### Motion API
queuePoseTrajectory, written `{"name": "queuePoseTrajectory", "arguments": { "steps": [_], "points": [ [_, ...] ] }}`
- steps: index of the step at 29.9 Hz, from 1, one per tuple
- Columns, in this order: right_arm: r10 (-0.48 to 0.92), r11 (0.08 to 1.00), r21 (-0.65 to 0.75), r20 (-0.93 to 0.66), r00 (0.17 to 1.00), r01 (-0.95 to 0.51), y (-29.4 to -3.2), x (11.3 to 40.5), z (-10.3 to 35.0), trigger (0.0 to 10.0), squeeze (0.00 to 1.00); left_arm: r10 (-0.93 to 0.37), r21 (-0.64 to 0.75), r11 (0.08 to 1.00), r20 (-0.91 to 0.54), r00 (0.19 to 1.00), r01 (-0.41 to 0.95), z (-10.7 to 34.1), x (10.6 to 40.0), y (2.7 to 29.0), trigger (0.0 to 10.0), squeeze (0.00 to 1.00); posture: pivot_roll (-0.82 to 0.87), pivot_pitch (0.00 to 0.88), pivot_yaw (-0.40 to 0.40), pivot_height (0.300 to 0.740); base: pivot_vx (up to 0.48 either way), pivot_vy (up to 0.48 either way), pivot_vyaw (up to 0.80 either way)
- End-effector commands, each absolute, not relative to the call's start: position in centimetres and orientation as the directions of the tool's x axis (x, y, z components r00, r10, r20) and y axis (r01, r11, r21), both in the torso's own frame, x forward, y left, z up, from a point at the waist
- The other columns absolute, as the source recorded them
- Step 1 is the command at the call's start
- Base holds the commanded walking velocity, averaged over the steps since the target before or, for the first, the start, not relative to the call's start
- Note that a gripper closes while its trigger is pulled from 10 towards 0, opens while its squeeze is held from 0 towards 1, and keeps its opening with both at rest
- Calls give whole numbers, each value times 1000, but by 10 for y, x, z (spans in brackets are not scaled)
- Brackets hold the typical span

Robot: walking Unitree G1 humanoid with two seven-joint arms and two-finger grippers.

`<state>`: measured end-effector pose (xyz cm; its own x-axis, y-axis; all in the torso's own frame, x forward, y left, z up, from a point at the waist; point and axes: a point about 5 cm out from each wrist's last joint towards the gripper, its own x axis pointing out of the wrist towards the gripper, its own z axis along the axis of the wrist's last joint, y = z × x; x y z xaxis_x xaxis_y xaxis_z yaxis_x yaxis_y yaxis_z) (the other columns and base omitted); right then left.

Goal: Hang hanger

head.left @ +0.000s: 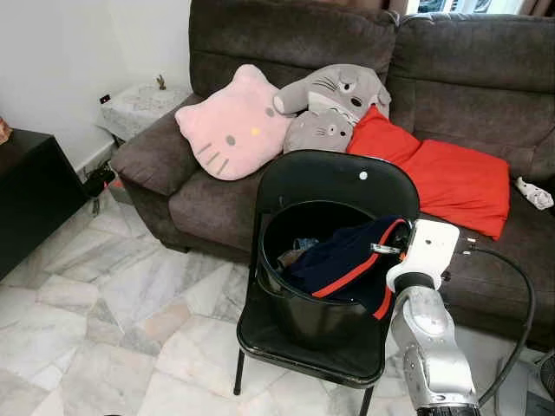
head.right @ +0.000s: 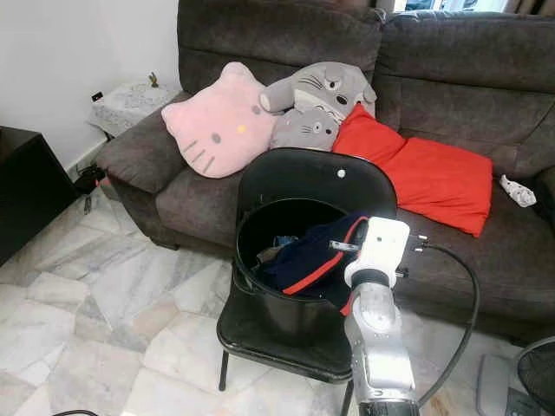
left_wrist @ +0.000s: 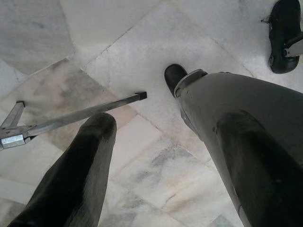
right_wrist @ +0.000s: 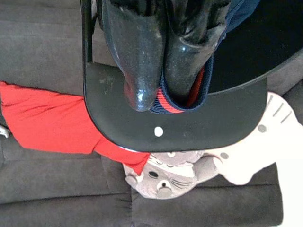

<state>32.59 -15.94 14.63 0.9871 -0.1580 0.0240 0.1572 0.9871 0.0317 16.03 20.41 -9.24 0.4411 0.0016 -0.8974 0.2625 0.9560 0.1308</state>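
Right claw [right_wrist: 158, 94] clamped on navy-red garment [head.left: 347, 260] draped over bucket rim [head.left: 277, 282], no hanger axis discernible.

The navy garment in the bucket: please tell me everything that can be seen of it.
The garment is dark navy cloth with red trim along its edges. It lies crumpled, half inside the black bucket and draped over its rim on the robot's right. The bucket stands on the black chair. The right gripper is shut on a striped red and navy edge of it. Other cloth lies beneath it in the bucket.
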Motion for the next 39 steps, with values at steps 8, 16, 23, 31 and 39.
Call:
{"name": "queuePoseTrajectory", "arguments": {
  "steps": [8, 16, 23, 31, 39],
  "points": [
    [-183, 983, 32, 0, 983, 183, -161, 324, 145, 10000, 0, 8, 131, 956, -907, 422, 262, -94, 155, 207, 10000, 0, -106, 109, 34, 740, 0, 0, 0],
    [-183, 982, 37, -16, 983, 183, -160, 323, 140, 10000, 0, 7, 128, 956, -908, 419, 262, -94, 155, 207, 10000, 0, -94, 119, 35, 740, 0, 0, 0],
    [-185, 982, 37, -20, 983, 186, -160, 324, 141, 10000, 0, 5, 126, 957, -909, 417, 263, -94, 155, 207, 10000, 0, -97, 120, 30, 740, -215, 0, 0],
    [-154, 987, 47, 17, 988, 153, -156, 324, 145, 10000, 0, 4, 125, 956, -909, 417, 265, -94, 155, 207, 10000, 0, -100, 120, 30, 740, -257, 0, 0],
    [-153, 987, 46, 16, 988, 152, -156, 324, 145, 10000, 0, 4, 126, 956, -909, 416, 266, -95, 154, 207, 10000, 0, -98, 113, 30, 740, -264, 0, 0]
  ]
}}
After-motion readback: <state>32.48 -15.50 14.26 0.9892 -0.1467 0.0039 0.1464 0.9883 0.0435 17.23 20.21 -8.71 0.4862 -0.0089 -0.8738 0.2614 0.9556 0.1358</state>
